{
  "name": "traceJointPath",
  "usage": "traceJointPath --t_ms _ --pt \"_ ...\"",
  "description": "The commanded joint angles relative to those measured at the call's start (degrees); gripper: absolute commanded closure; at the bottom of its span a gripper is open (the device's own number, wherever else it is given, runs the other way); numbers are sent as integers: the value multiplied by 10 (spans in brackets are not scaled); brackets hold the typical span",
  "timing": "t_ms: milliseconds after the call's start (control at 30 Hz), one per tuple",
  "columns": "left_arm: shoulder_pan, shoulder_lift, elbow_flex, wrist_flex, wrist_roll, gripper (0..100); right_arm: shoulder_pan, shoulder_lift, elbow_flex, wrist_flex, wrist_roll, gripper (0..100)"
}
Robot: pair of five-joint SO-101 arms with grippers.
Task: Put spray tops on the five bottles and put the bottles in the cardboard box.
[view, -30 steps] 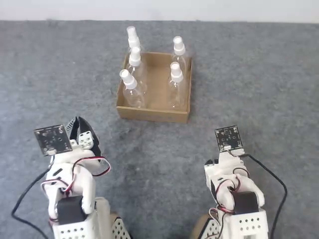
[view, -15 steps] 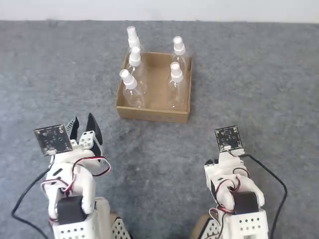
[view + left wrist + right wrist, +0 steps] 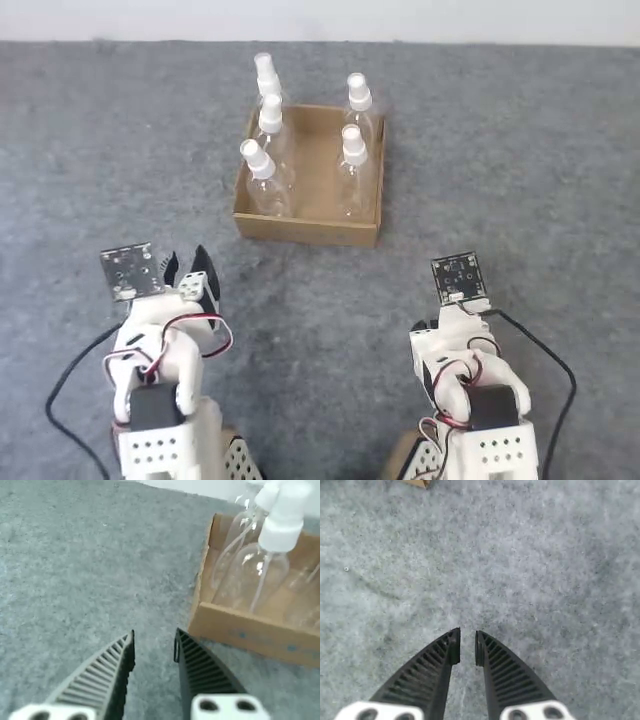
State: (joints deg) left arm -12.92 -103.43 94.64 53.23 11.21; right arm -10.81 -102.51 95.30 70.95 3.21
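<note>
Five capped bottles [image 3: 268, 180] stand in box [image 3: 305, 229] at 12 o'clock on carpet [image 3: 500, 150]; left gripper [image 3: 154, 634] parted, empty, right gripper [image 3: 467, 631] almost clenched, empty.

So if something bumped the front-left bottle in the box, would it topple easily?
Probably: the bottle is tall, narrow and looks empty, so likely light and tippy. The cardboard box wall beside it may well catch it. Its smooth clear body might slip in a grip.
</note>
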Motion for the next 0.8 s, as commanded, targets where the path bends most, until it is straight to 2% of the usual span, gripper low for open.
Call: traceJointPath --t_ms 0,233,567,767 --pt "2 -11 18 -45 -2 876 7 -5 11 -7 -3 988" --pt "2 -10 19 -5 -2 880 7 -5 11 -7 0 988" --pt "2 -10 19 147 -1 881 7 -5 11 -7 0 988" --pt "-3 -10 19 189 3 882 7 -5 11 -7 0 988"
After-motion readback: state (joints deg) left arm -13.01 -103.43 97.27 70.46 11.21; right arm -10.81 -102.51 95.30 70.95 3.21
